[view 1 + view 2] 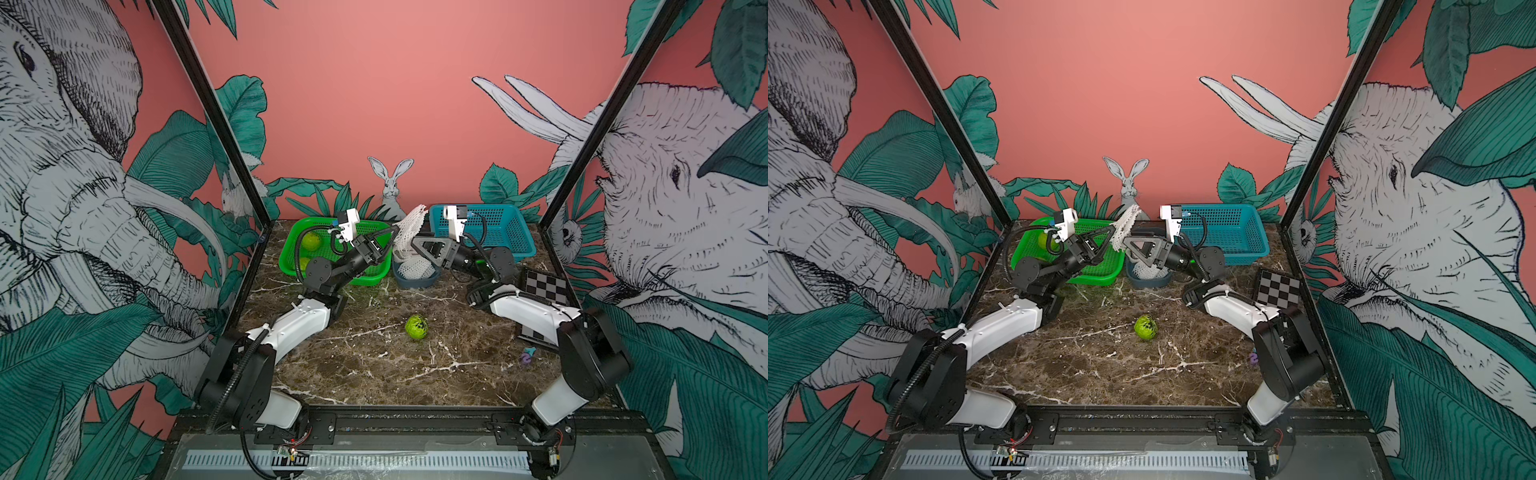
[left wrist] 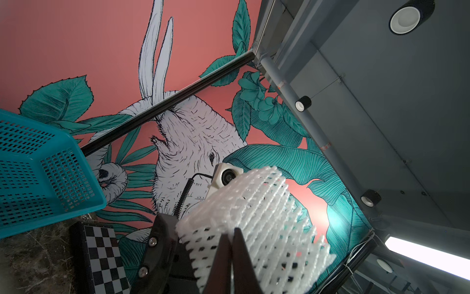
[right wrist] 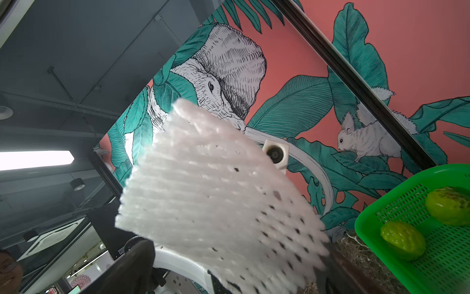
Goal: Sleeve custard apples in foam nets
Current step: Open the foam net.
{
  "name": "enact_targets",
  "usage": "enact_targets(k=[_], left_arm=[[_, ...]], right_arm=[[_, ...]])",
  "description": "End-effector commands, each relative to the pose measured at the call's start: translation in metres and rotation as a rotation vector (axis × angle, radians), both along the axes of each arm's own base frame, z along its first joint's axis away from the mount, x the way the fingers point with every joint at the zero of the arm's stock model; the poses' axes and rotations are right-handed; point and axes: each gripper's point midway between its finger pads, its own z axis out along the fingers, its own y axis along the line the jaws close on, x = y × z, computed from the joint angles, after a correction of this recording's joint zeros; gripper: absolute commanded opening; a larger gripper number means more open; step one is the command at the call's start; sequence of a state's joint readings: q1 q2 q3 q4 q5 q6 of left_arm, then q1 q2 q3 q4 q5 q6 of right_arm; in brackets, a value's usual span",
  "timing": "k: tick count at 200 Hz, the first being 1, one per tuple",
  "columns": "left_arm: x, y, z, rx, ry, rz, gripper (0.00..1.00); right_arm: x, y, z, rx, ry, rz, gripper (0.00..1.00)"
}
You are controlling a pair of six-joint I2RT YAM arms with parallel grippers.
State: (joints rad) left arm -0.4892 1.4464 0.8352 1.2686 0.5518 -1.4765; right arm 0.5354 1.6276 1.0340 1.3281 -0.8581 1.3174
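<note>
1. Left gripper (image 1: 394, 231) is clamped on the foam net (image 1: 409, 227), which is raised above the tub (image 1: 415, 283).
2. Right gripper (image 1: 415, 245) is wide open beside it, so I'd pinch the opposite rim.
3. Custard apple (image 1: 416, 326) lies on the worktop (image 1: 365, 357).

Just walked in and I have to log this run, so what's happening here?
The left gripper is shut on a white foam net, holding it up above the grey-blue tub, where more nets lie. The right gripper stands open right next to that net. One custard apple sits bare on the table; two more custard apples wait in the green basket. No fruit is sleeved yet.
</note>
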Motion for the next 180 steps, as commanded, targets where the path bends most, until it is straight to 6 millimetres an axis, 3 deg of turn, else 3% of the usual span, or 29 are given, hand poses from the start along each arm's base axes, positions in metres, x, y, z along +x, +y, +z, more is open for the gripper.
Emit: enact_targets(k=[1, 66, 106, 143, 180], left_arm=[[-0.014, 0.003, 0.029, -0.088, -0.075, -0.037, 0.00], [-0.019, 0.008, 0.031, -0.083, -0.117, -0.005, 0.00], [-0.020, 0.008, 0.032, -0.082, -0.131, 0.002, 0.00], [-0.021, 0.005, 0.040, -0.083, -0.147, -0.023, 0.00], [-0.020, 0.005, 0.033, -0.077, -0.135, -0.011, 0.00]], right_arm=[[-0.001, -0.002, 0.018, 0.070, -0.021, 0.003, 0.99], [-0.006, 0.001, 0.022, 0.069, 0.011, 0.053, 0.83], [-0.011, 0.002, 0.021, 0.063, 0.024, 0.079, 0.82], [-0.005, 0.005, 0.018, 0.070, 0.039, 0.062, 0.93], [-0.005, 0.006, 0.025, 0.081, 0.028, 0.068, 0.82]])
